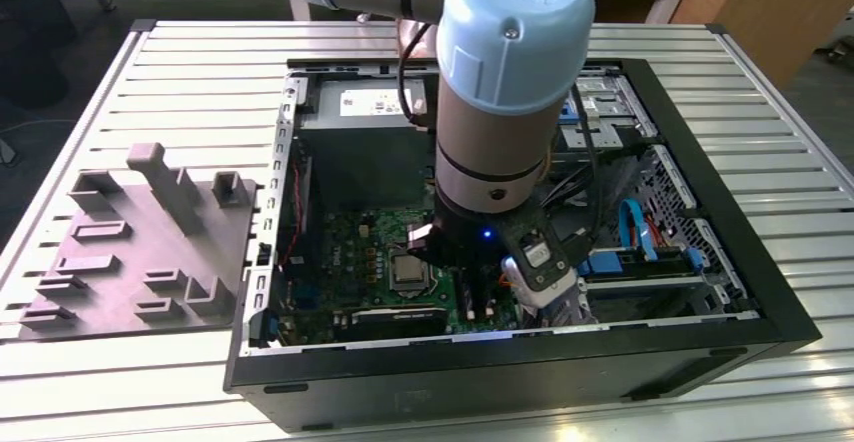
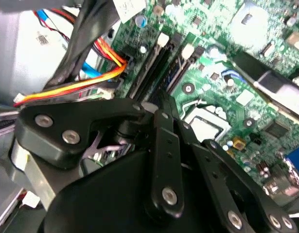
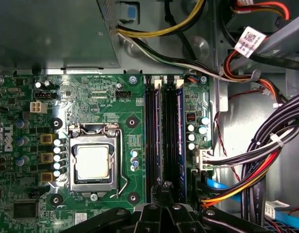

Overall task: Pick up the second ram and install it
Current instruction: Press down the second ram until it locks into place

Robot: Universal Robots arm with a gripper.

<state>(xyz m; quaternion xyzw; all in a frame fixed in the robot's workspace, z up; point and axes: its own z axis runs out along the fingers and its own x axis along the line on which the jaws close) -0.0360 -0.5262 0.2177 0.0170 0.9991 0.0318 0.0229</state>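
The arm stands inside the open computer case (image 1: 747, 262) on the slatted surface (image 1: 200, 72), its gripper (image 3: 165, 187) low over the motherboard (image 3: 96, 97), directly above the memory slots (image 3: 151, 136) that run just beside the processor socket (image 3: 93, 162). In the first wrist view a dark blue-green stick, judged to be the second ram (image 3: 180, 131), stands on edge in the slot farther from the socket; whether it is fully latched cannot be told. The gripper's fingertips meet at the near end of the slots, but whether it is clamped on the stick or released cannot be told. The grey holder tray (image 1: 134, 252) lies on the surface beside the case. Judgement: the stick is light, stiff and thin, with fragile chips and edge contacts; it is best held by its long flat faces near the upper edge, square to the slot.
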